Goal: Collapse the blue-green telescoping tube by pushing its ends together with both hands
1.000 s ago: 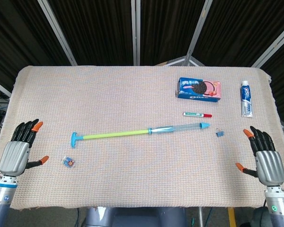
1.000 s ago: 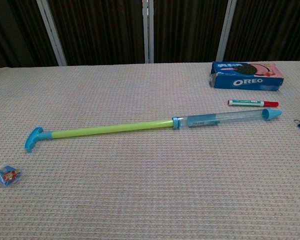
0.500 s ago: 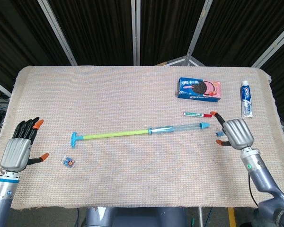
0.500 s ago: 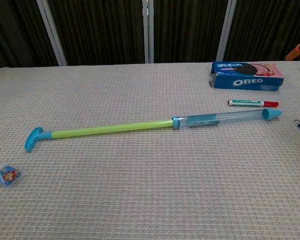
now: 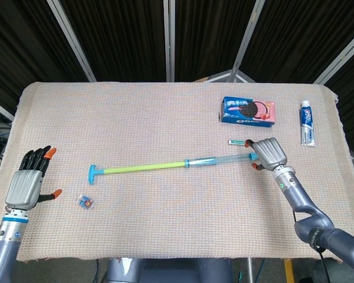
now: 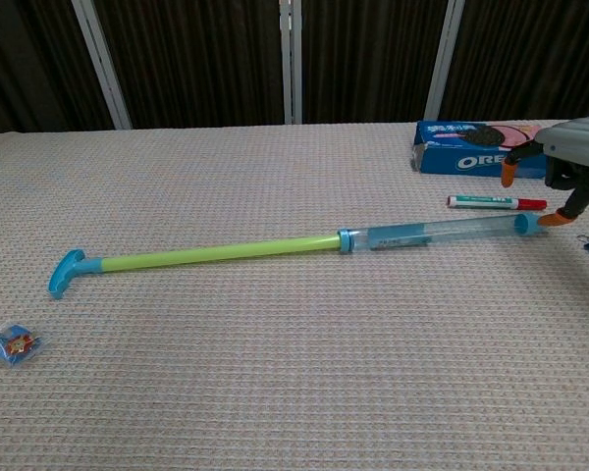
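From the head view, the tube (image 5: 174, 165) lies fully extended across the middle of the table (image 5: 165, 112), its long axis running from about nine o'clock to three o'clock, and the right hand (image 5: 269, 152) sits right at its three o'clock tip, palm down so I cannot tell whether the fingers touch or clasp it, while the left hand (image 5: 28, 180), fingers spread and empty, is well apart at nine o'clock of the handle end. From the chest view, the right hand (image 6: 567, 157) hovers over the tube's (image 6: 294, 243) blue tip with a fingertip (image 6: 551, 219) just at the tip and nothing plainly grasped, so the right is far nearer its end than the left, which this view does not show.
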Controlling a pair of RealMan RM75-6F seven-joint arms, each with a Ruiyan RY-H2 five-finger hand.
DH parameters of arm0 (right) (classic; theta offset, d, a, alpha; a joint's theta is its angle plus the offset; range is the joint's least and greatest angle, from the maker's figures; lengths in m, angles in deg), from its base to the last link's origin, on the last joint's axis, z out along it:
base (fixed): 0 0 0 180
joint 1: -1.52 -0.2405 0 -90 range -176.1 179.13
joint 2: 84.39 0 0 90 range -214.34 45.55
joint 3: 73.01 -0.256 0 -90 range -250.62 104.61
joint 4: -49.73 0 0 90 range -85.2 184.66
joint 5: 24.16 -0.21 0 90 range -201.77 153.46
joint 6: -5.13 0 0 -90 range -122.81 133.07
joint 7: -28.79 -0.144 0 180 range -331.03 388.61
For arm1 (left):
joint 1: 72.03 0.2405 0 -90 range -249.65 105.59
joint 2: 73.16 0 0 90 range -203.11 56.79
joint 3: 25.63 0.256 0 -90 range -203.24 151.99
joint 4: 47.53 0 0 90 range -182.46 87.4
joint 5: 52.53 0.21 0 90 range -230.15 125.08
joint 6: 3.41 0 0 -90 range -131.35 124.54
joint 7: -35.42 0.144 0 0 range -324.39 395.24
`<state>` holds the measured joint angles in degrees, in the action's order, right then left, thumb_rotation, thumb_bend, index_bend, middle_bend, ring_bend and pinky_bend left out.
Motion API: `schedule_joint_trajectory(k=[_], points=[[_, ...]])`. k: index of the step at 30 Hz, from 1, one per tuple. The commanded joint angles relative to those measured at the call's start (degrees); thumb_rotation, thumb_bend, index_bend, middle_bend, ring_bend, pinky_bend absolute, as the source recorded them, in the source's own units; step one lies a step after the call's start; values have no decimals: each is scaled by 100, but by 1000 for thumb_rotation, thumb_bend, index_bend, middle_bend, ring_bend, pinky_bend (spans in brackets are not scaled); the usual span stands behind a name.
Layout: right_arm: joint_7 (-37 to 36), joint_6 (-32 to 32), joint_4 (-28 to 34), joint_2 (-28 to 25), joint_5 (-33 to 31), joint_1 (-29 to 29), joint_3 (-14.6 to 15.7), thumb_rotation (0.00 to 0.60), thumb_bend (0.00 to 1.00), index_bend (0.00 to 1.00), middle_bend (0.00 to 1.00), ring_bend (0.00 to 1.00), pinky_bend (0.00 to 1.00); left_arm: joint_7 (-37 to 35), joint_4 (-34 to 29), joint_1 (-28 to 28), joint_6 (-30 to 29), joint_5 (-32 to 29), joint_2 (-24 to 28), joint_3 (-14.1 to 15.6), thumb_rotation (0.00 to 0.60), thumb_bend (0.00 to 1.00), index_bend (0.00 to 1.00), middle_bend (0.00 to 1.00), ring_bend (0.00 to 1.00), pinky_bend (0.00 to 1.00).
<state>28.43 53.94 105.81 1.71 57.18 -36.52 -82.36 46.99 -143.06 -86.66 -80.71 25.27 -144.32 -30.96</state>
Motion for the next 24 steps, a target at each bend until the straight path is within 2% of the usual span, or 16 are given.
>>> schedule_joint_trajectory(k=[1,20,24], points=[[-25,-40,-254,208,-34,-93,25,600,145,380,1000,996,1000,37,14,-11,15,-32,-23,-12,600,0,0,0,0,0],[-39,-373,-1161,861,-47,-419,239,600,169,388,1000,996,1000,231,69,-60,112,-163,-140,-18,600,0,0,0,0,0],[-53,-436,-1241,896,-96,-435,237,600,201,423,1000,996,1000,243,93,-66,127,-182,-158,-19,600,0,0,0,0,0]])
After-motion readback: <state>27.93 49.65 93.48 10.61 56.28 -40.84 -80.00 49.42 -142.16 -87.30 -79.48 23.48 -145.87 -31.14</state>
